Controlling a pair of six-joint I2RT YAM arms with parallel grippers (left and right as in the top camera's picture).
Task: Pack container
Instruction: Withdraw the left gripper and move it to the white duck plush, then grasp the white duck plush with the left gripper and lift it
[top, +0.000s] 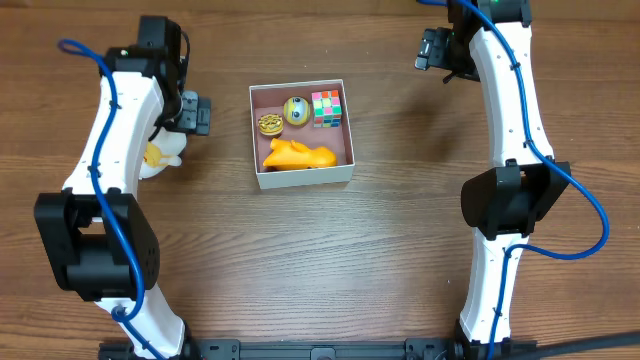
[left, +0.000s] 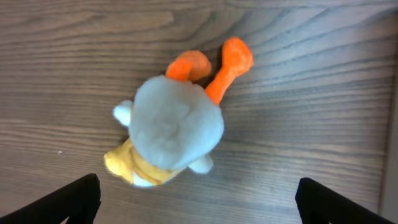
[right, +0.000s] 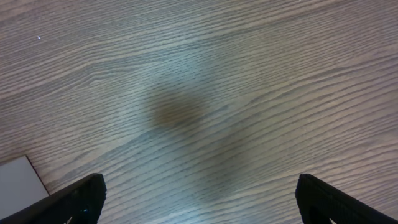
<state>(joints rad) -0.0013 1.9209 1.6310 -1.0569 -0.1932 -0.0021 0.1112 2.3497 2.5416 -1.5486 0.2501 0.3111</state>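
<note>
The container (top: 305, 177), a square white-walled box with a pink-brown inside, stands at mid-table. Inside lie an orange toy (top: 298, 155), a colourful cube (top: 326, 108), a yellow ball (top: 295, 110) and a small round brown-yellow piece (top: 270, 124). Left of the box, a white plush duck (top: 166, 152) with a yellow front and orange feet lies on the table, half hidden by my left arm. My left gripper (top: 194, 114) hovers over it, open; in the left wrist view the duck (left: 174, 127) sits just beyond the open left gripper (left: 199, 205). The right gripper (top: 436, 50) is open over bare wood (right: 199, 202).
The tabletop is brown wood grain. In the right wrist view a corner of the box (right: 18, 180) shows at the lower left. Both arm bases stand at the table's near edge, left and right of the box.
</note>
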